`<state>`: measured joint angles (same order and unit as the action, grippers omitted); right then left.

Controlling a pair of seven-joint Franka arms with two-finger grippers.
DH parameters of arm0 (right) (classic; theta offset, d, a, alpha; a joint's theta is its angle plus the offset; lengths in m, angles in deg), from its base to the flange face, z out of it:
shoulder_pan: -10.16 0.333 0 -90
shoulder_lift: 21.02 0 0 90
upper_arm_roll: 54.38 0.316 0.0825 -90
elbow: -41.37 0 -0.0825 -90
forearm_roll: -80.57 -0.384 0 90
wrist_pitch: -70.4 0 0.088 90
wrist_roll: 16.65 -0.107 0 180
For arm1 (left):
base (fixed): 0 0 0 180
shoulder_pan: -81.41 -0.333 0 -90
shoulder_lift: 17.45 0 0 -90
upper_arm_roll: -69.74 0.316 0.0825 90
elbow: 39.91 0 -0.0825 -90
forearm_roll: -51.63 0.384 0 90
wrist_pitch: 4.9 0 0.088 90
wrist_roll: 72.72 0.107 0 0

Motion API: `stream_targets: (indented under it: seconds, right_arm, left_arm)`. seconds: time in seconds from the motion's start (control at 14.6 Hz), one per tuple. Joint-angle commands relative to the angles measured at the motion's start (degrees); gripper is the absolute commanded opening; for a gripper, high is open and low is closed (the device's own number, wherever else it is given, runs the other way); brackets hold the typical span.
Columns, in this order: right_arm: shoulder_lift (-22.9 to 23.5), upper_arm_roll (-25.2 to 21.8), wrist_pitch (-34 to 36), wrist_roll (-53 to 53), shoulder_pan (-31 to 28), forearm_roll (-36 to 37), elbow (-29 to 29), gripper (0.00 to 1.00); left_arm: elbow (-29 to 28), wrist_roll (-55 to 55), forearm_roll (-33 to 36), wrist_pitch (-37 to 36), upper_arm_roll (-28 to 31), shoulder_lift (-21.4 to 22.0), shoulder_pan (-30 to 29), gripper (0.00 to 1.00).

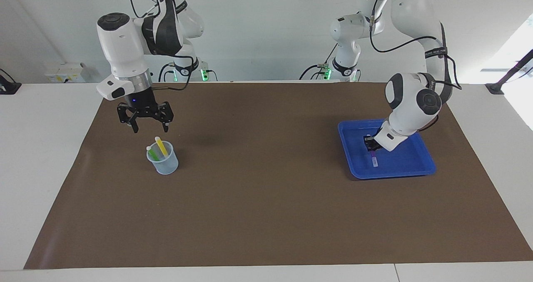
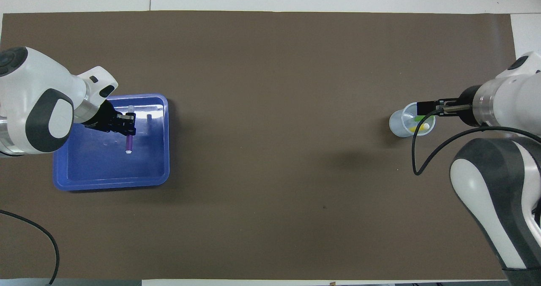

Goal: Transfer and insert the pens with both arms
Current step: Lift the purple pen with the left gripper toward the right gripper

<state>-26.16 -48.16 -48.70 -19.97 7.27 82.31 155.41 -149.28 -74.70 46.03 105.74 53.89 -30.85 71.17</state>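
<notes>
The left tool [image 1: 372, 147] is reaching low into the blue tray [image 1: 424, 165] at the left arm's end of the worktop, its fingers clamped tight on the purple pen [image 1: 374, 160]. The pen is lying roughly level in the grip, a hold that probably suits carrying it out of the tray for a handover. Whether the cap is touching the tray floor is unclear.

The right tool [image 1: 145, 124] is hanging in the air above the clear cup [image 1: 164, 162], its fingers spread wide and carrying nothing. The green pen [image 1: 152, 153] and the yellow pen [image 1: 160, 146] are leaning inside the cup with their ends poking over the rim, so two of three pens appear to be inserted and the purple one remains.

The tray and cup are sitting well apart on a brown mat [image 1: 266, 215] that is covering the worktop. Between them the mat is lying bare, so nothing is blocking the way; only the tray's raised rim and the two leaning pens are likely to crowd the last insertion.
</notes>
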Motion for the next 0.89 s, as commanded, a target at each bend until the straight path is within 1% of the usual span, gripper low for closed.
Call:
stream_targets:
  seconds: [0.0, 0.07, 0.21, 0.48, 0.62, 0.82]
  right_arm:
    - [4.5, 0.3, 7.3, -1.7, 0.1, 0.1, -8.9, 1.00]
    - [5.4, 0.2, 9.9, -1.7, 0.2, 0.2, -11.4, 1.00]
    - [6.5, 0.3, 15.2, -1.8, 0.5, 0.8, -15.7, 1.00]
    - [5.7, 0.2, 19.2, -1.8, 0.6, 1.1, -16.8, 1.00]
    - [5.8, 0.3, 21.9, -1.8, 0.6, 1.1, -18.9, 1.00]
    - [5.9, 0.3, 23.7, -1.7, 0.7, 1.0, -20.3, 1.00]
  left_arm:
    - [3.8, -5.5, -3.1, -5.2, -0.2, 0.2, -0.6, 0.00]
    - [4.2, -8.7, -4.0, -5.9, -0.4, 0.3, -0.5, 0.00]
    - [5.6, -19.5, -10.8, -8.1, -0.3, 0.4, -0.6, 0.00]
    - [6.3, -37.4, -22.0, -11.4, -0.4, 1.9, -0.6, 0.00]
    - [6.2, -46.8, -28.7, -13.3, -0.5, 2.1, -0.5, 0.00]
    - [5.9, -57.7, -37.0, -13.3, -0.8, 2.6, 0.4, 0.00]
